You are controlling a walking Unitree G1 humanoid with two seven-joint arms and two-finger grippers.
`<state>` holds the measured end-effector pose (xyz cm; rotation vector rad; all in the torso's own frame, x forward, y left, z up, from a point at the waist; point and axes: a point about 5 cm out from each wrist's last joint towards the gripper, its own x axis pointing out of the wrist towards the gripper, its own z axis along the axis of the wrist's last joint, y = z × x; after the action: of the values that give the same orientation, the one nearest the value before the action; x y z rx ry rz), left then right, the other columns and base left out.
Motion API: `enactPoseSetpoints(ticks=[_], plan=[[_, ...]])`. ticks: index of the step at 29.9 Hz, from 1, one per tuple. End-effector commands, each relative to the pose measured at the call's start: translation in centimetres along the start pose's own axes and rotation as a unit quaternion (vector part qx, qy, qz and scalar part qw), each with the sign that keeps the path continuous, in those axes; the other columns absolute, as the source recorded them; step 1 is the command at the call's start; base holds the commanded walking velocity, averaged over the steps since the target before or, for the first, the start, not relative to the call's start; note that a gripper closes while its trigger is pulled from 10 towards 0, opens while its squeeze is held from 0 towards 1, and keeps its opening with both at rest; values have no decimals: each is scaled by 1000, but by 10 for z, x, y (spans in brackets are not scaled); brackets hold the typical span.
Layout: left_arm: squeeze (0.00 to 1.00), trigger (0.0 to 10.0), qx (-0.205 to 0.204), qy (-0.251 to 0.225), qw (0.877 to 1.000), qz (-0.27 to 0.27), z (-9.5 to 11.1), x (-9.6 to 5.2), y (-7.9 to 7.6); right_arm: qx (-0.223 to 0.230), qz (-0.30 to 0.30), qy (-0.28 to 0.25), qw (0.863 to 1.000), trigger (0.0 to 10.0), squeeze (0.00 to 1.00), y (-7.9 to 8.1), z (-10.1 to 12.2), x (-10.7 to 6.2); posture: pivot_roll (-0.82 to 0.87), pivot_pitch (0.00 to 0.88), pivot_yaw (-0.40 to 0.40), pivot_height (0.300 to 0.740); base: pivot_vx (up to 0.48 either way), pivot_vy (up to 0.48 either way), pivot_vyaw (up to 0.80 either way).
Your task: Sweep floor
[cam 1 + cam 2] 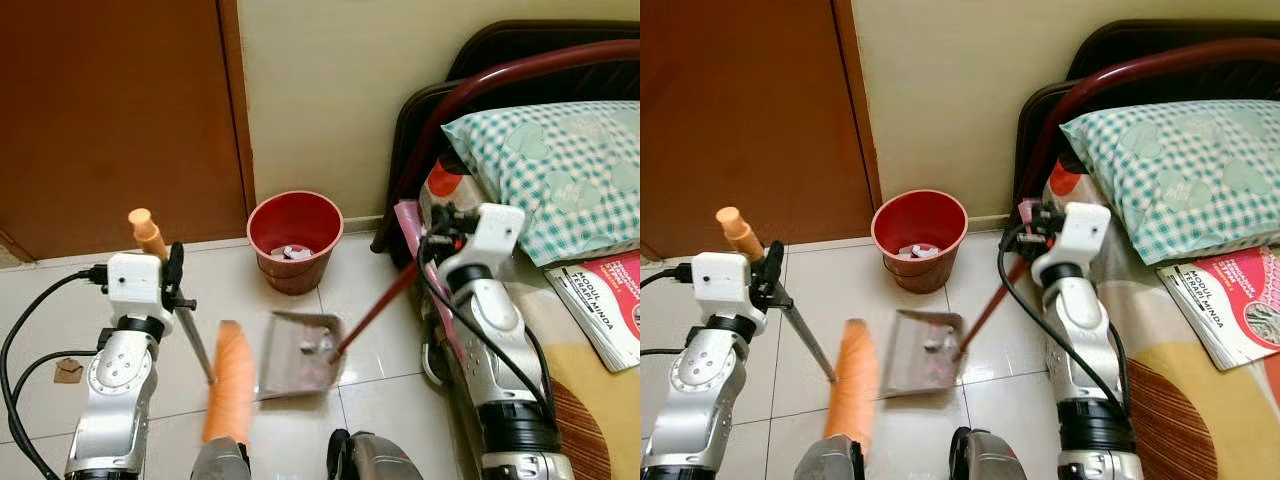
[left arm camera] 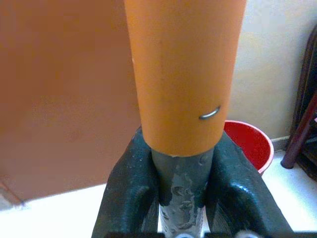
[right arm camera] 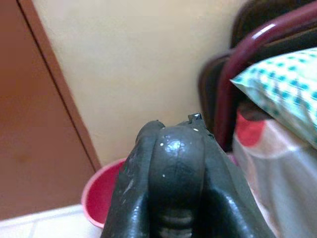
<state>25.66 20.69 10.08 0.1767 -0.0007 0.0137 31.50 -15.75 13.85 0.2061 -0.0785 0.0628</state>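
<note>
My left gripper (image 1: 172, 272) is shut on the broom handle (image 1: 150, 235), a grey rod with an orange grip; in the left wrist view its fingers (image 2: 131, 193) clamp the rod just below the orange grip (image 2: 183, 74). The orange brush head (image 1: 230, 382) rests on the tile floor beside the grey dustpan (image 1: 298, 352). Scraps of litter (image 1: 318, 344) lie in the pan. My right gripper (image 1: 447, 222) is shut on the dustpan's red handle (image 1: 378, 308); the right wrist view shows its fingers (image 3: 173, 173) closed around the handle's dark end.
A red bucket (image 1: 295, 240) with some litter inside stands against the cream wall, next to a brown door (image 1: 120, 120). A bed with a dark red frame (image 1: 500, 85), checked pillow (image 1: 560, 165) and a booklet (image 1: 610, 300) lies at the right. Cables (image 1: 30, 330) trail at the left.
</note>
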Motion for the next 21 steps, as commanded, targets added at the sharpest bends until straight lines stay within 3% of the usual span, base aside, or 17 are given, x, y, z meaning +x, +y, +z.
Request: enactPoseSetpoints(ticks=[1, 5, 6, 14, 16, 17, 21], plan=[[0, 10000, 53, 19, 998, 11, -10, -5, 8, 14, 8, -26, 1000, 10000, 0, 5, 16, 7, 58, 83, -48, 740, 0, 0, 0], [0, 10000, 68, 37, 997, 16, -20, -8, 6, 39, 28, -36, 998, 10000, 0, 15, 31, 18, 58, 82, -43, 740, 0, 0, 0], [0, 10000, 80, 52, 995, 26, -26, -11, 7, 48, 41, -48, 997, 10000, 0, 22, 44, 24, 58, 81, -45, 740, 0, 0, 0], [0, 10000, 64, 59, 996, 22, -31, -11, -4, 75, 73, -90, 990, 10000, 0, 40, 84, 42, 52, 78, -51, 740, 0, 0, 0], [0, 10000, 61, 57, 996, 18, -32, -10, -8, 77, 86, -117, 986, 10000, 0, 45, 104, 47, 48, 78, -53, 740, 0, 0, 0], [0, 10000, 61, 57, 996, 18, -32, -10, -8, 77, 86, -117, 986, 10000, 0, 45, 104, 47, 48, 78, -53, 740, 0, 0, 0], [0, 10000, 61, 53, 996, 20, -32, -7, -10, 24, 121, -195, 973, 10000, 0, 53, 140, 52, 44, 79, -56, 740, 0, 0, 0]])
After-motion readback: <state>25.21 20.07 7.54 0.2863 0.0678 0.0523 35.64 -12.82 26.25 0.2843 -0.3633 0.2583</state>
